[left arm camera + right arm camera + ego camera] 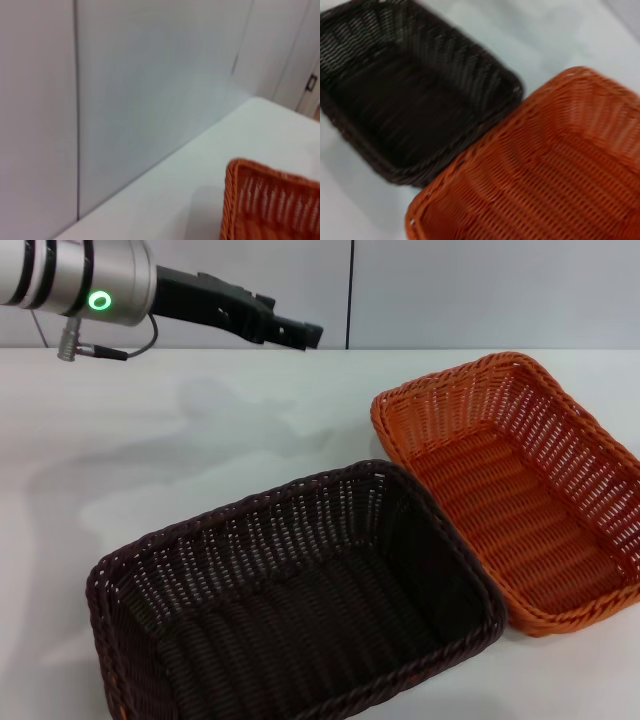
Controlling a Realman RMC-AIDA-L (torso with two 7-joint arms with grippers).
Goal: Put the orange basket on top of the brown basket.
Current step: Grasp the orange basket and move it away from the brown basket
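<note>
The orange basket (452, 406) stands empty on the white table at the right. The brown basket (300, 512) stands empty at the front centre. They are side by side, corners touching or nearly so. The right wrist view looks down on both from above, the brown basket (405, 105) beside the orange basket (545, 175). My left gripper (300, 334) hangs high over the table's far side, left of the orange basket and well clear of it. A corner of the orange basket (270, 205) shows in the left wrist view. My right gripper shows in no view.
The white table (150, 460) stretches to the left and behind the baskets. A pale wall (480, 290) with a dark vertical seam runs along the table's far edge. The brown basket reaches close to the table's front edge.
</note>
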